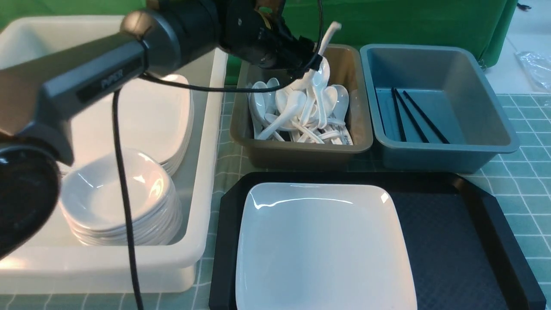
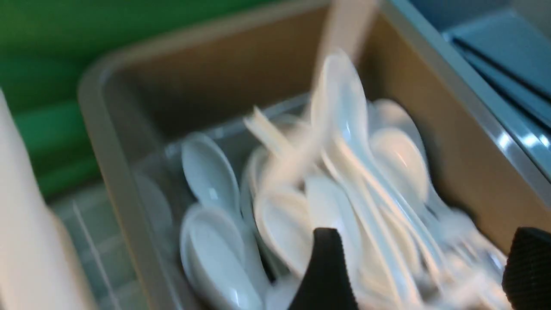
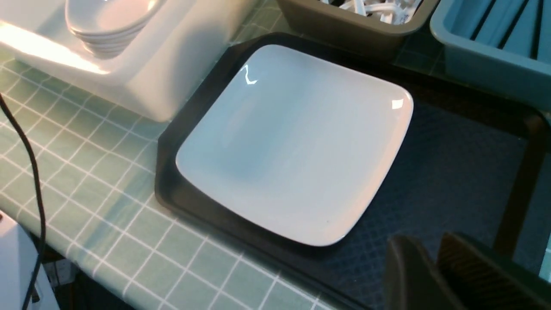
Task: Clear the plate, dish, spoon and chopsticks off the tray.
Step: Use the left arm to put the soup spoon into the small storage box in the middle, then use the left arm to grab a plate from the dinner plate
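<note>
The spoon [image 1: 328, 38] stood almost upright over the brown tub [image 1: 361, 142], bowl down among the heap of matching white spoons [image 1: 297, 116] and handle pointing up past the tub's far wall. In the left wrist view it was a blurred streak. The left tool [image 2: 426, 241] hung just beside it above the heap. Its two black fingers [image 2: 325, 267] were spread wide with nothing clamped between them. Whether either one touched the spoon could not be told.

The plate [image 1: 323, 245] lay flat on the left part of the tray [image 1: 452, 224], near the tray's left rim. The textured floor to its right was bare. The tray sat on the green checked tabletop [image 1: 525, 172], just in front of the brown tub and the blue-grey tub [image 1: 486, 107].

The chopsticks [image 1: 409, 116] lay on the floor of the blue-grey tub, slanting across it.

To the left stood the white tub [image 1: 206, 172]. It held a stack of small dishes [image 1: 116, 193] at its near end and a stack of large plates [image 1: 146, 116] behind them.

The right tool [image 3: 432, 247] hovered above the near right part of the tray, its jaws only a little apart and gripping nothing.
</note>
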Controlling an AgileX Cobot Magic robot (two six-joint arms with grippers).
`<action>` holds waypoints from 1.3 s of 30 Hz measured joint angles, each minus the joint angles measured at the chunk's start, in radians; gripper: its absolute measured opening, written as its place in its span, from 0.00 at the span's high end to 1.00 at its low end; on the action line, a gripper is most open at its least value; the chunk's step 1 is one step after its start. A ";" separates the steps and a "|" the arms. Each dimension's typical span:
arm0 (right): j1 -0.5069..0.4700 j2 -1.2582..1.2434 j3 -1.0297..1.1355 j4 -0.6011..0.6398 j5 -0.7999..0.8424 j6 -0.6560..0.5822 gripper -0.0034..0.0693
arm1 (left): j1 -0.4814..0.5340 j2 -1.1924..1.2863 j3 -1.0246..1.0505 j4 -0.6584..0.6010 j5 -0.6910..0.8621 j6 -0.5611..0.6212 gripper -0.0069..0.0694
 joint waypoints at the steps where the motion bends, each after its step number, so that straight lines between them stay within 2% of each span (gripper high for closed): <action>1: 0.000 0.000 0.000 0.000 0.000 -0.008 0.76 | -0.004 -0.025 0.001 0.000 0.040 0.010 0.27; 4: 0.000 0.000 0.000 0.002 0.000 -0.031 0.76 | -0.033 -0.130 0.046 -0.029 0.194 0.147 0.41; 7: 0.000 0.000 0.000 0.003 0.000 -0.058 0.76 | -0.112 -0.286 0.215 -0.067 0.301 0.358 0.67; 9: 0.000 0.000 0.000 0.004 0.000 -0.075 0.76 | -0.173 -0.397 0.394 -0.080 0.315 0.435 0.83; 12: 0.000 0.000 0.000 0.003 0.000 -0.097 0.76 | -0.233 -0.514 0.624 -0.080 0.288 0.537 0.88; 14: 0.000 0.000 0.000 0.003 0.000 -0.103 0.76 | -0.268 -0.567 0.768 -0.087 0.251 0.624 0.84; 17: 0.000 0.000 0.000 0.003 0.000 -0.106 0.76 | -0.301 -0.583 0.926 -0.099 0.182 0.741 0.72; 22: 0.000 0.000 0.000 0.003 -0.004 -0.107 0.75 | -0.317 -0.583 1.063 -0.100 0.000 0.833 0.48; 28: 0.000 0.000 0.000 0.003 -0.007 -0.107 0.74 | -0.317 -0.583 1.142 -0.087 -0.170 0.934 0.26; 33: 0.000 0.000 0.000 0.003 -0.007 -0.107 0.73 | -0.317 -0.566 1.148 -0.087 -0.237 1.046 0.22; 39: 0.000 0.000 0.000 0.003 -0.007 -0.107 0.73 | -0.317 -0.522 1.148 -0.087 -0.281 1.069 0.28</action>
